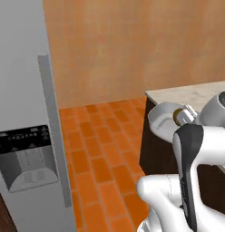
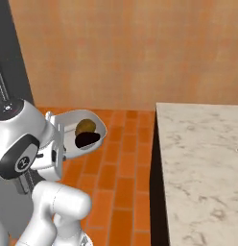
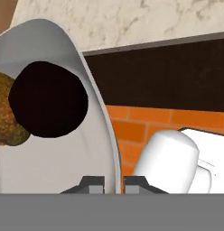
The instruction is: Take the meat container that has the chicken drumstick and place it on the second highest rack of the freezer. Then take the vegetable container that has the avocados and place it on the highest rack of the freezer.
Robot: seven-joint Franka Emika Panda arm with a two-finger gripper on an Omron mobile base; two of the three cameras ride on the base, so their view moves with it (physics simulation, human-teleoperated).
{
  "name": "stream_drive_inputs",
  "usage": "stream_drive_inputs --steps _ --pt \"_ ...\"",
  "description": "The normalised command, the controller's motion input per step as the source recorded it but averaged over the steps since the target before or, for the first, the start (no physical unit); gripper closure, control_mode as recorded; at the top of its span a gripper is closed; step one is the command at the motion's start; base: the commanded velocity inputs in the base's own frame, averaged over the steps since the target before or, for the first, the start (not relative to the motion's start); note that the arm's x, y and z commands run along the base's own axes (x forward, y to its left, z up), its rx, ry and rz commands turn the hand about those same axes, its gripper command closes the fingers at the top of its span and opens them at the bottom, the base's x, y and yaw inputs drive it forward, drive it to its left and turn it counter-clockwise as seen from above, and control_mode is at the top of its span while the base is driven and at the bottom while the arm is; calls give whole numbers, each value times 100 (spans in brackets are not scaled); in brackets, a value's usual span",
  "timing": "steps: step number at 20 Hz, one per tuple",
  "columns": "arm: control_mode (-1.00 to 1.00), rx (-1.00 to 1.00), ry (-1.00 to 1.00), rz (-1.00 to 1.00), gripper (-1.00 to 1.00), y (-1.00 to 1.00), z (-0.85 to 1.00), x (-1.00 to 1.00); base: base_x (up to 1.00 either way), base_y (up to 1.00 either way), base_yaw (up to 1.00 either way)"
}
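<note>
Holding vegetable container [image 2: 98, 129] with avocados [image 2: 87, 135], hand [image 3: 114, 182] above tile floor [image 2: 122, 168], beside counter [image 2: 197, 163]

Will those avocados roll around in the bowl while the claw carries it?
Probably a bit: the dark avocado and the yellowish-brown one are rounded and lie loose. The bowl's raised rim likely keeps them in. Held at one edge by the claw, it may tilt.

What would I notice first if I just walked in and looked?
Probably the bowl held up in the air over the orange floor, with a black avocado and a yellowish-brown one inside. The gripper pinches its rim. Then the marble counter on the right, and the tall grey freezer door on the left with its dark panel.
</note>
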Motion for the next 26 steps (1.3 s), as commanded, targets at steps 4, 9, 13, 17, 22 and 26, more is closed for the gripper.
stream_drive_inputs --steps 4,9,13,17,22,26 --pt "100 0 0 0 100 0 0 0 100 -6 4" --pt "100 0 0 0 100 0 0 0 100 -2 5" --pt "100 0 0 0 100 0 0 0 100 0 6" --pt "100 0 0 0 100 0 0 0 100 -3 6" --pt "100 0 0 0 100 0 0 0 100 -2 7" --pt "100 0 0 0 100 0 0 0 99 -2 10"
